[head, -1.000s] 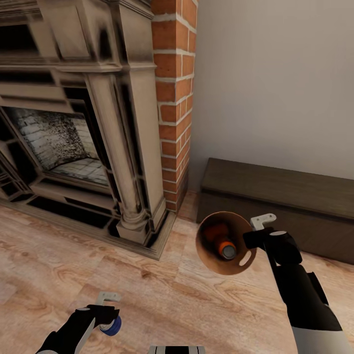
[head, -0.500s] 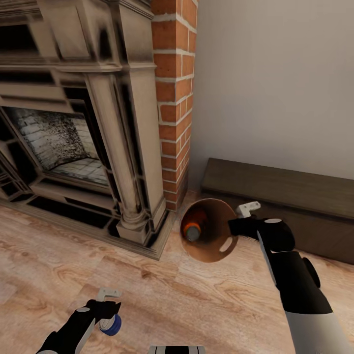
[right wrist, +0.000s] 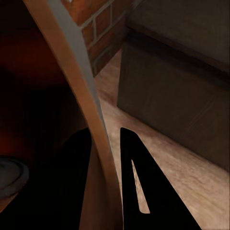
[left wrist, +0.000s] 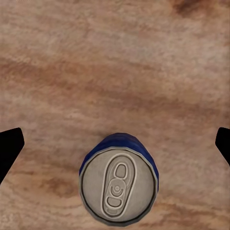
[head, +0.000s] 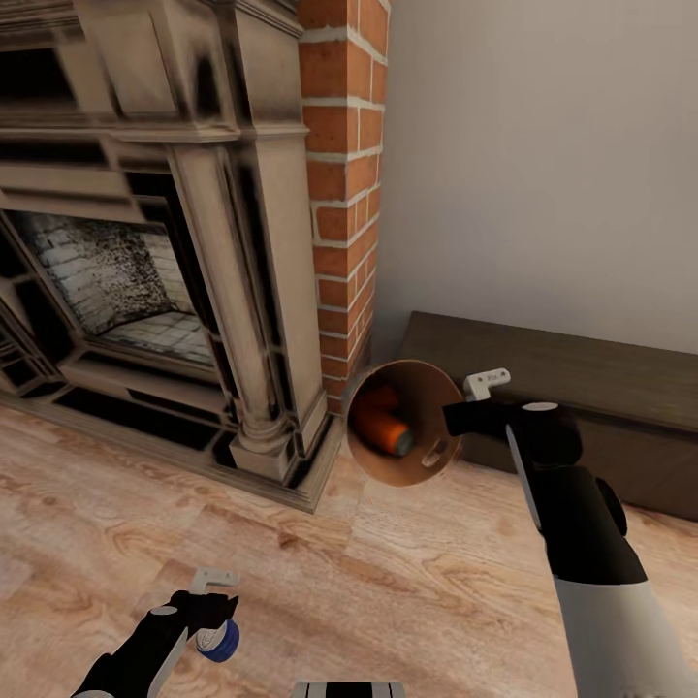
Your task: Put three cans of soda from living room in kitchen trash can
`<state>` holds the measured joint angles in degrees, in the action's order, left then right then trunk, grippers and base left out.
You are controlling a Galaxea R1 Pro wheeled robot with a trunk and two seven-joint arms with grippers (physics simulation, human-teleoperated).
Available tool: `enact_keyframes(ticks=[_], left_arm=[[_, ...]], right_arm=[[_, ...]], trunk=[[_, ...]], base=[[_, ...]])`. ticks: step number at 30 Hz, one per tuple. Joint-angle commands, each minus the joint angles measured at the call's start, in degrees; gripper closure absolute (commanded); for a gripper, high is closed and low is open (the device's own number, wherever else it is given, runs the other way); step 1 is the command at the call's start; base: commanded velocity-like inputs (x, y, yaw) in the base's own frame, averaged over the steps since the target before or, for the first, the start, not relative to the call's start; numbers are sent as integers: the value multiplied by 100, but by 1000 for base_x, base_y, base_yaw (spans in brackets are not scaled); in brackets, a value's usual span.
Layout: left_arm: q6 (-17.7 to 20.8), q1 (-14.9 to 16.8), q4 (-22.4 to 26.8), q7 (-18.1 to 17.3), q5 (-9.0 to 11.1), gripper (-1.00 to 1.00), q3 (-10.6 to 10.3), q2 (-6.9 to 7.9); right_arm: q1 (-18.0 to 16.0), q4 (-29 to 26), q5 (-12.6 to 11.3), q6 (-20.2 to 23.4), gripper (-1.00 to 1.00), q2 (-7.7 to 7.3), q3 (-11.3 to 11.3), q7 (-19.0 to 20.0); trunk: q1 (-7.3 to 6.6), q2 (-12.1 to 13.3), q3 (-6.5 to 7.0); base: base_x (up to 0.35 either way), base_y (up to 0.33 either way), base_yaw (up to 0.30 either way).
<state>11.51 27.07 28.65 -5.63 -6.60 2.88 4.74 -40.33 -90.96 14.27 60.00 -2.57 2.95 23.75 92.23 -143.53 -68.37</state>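
The tash can, with orange cans inside, is held by the right tool; the blue can, on the floor by the open left tool, should be dropped in next.

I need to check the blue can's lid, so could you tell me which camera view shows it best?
The left wrist view: the blue can faces the lens, its silver top and pull tab plain. The head view shows a small blue edge at the left gripper.

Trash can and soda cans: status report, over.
Right gripper shut on the trash can rim, bin tipped, orange can inside. Left gripper open over the blue can on the wood floor. Fireplace close ahead.
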Motion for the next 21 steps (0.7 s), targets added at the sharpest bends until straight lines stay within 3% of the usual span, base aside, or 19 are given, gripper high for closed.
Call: enact_keyframes(ticks=[1,19,21], left_arm=[[0,0,0,0,1,-100,1,0],[-8,0,8,-22,7,-100,-6,3],[-8,0,9,-31,9,-100,-7,6]], right_arm=[[-33,0,15,0,100,6,0,11],[-74,-1,-20,0,100,-84,59,24],[-65,-1,-36,0,100,-192,64,24]], trunk=[[0,0,0],[0,0,0],[0,0,0]], base=[[0,0,0],[0,0,0],[0,0,0]])
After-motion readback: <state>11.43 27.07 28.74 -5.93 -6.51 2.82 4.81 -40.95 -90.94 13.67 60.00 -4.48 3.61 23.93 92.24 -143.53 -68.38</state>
